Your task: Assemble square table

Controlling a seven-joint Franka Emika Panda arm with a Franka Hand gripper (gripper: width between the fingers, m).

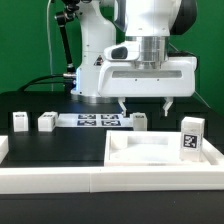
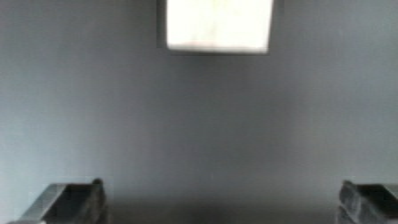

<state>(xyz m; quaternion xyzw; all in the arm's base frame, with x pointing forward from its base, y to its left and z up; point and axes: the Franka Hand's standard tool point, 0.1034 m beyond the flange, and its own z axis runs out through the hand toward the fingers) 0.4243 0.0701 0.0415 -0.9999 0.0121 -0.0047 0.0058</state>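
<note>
The white tray-like tabletop [image 1: 128,152] lies at the exterior view's right. Four small white tagged legs stand around it: two at the left [image 1: 20,121] [image 1: 46,121], one behind the tabletop's far edge [image 1: 138,120], and one by its right corner [image 1: 192,135]. My gripper [image 1: 145,103] hangs open and empty above the leg behind the tabletop. In the wrist view a white block [image 2: 221,25], apparently that leg, lies ahead of my gripper [image 2: 221,204]. Its dark fingertips [image 2: 71,203] are spread wide over bare table.
The marker board [image 1: 95,120] lies flat between the left legs and the middle leg. A long low white border wall [image 1: 60,183] runs along the front, with a short piece at the left [image 1: 3,148]. The arm's base stands behind.
</note>
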